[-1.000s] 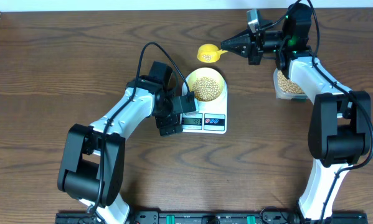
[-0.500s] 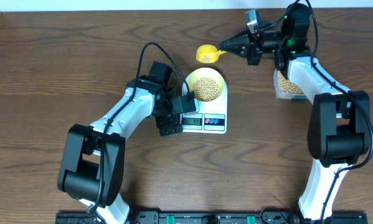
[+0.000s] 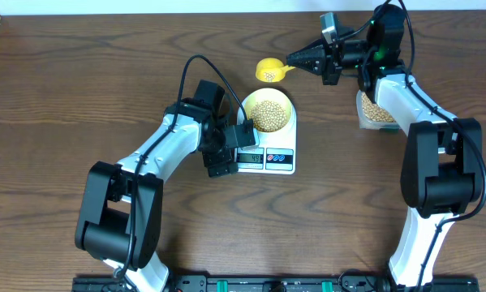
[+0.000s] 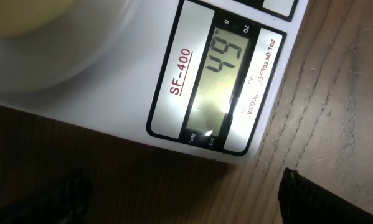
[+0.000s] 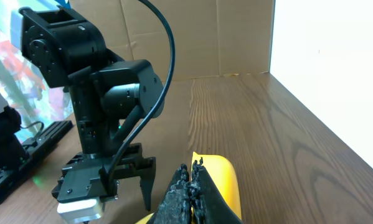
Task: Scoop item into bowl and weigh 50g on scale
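**overhead view.** the bowl (image 3: 286, 100) sits on the 12 o'clock half of the scale (image 3: 286, 166) and holds a heap of the beans (image 3: 267, 116). your right gripper (image 3: 292, 59) is clenched on the handle of the yellow scoop (image 3: 268, 70). the scoop hangs in the air at 12 o'clock from the bowl, apart from it, with a few beans in its cup. more beans fill the clear tub (image 3: 378, 113) at 3 o'clock from the bowl, under your right arm. your left gripper (image 3: 231, 152) stands at 9 o'clock of the scale, just beside its display end. its jaws are spread wide and grasp nothing. the scale and the tub rest on the dark wooden table (image 3: 72, 89).

**left wrist view.** the lit display (image 4: 226, 87) of the scale reads 49, and the label sf-400 runs beside it. the fingertips (image 4: 311, 199) show at the lower corners, over bare wood.

**right wrist view.** the fingers press together on the scoop's yellow handle. your left arm (image 5: 105, 93) stands beyond them.
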Motion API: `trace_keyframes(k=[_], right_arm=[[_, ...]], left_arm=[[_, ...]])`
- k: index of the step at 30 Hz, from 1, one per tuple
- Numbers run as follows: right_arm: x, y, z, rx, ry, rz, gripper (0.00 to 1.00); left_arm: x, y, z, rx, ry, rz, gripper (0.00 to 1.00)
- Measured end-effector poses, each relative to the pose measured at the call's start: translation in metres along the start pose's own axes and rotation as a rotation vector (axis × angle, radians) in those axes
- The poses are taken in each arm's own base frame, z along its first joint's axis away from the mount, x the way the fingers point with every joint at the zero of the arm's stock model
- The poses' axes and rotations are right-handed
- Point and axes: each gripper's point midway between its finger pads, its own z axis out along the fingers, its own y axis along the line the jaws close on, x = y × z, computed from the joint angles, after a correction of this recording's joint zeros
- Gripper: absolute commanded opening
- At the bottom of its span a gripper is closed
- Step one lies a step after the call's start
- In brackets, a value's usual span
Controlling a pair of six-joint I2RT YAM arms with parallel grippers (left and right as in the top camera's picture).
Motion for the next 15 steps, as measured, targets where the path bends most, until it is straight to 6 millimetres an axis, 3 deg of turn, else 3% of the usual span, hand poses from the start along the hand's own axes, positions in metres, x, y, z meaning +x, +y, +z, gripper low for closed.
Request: trace_keyframes(k=[15], right_arm=[[-0.0002, 0.0006, 0.0000, -0.003, 0.000, -0.002, 0.01]], left_arm=[[0.0001, 0.0000, 0.0000, 0.000, 0.000, 0.000, 0.98]])
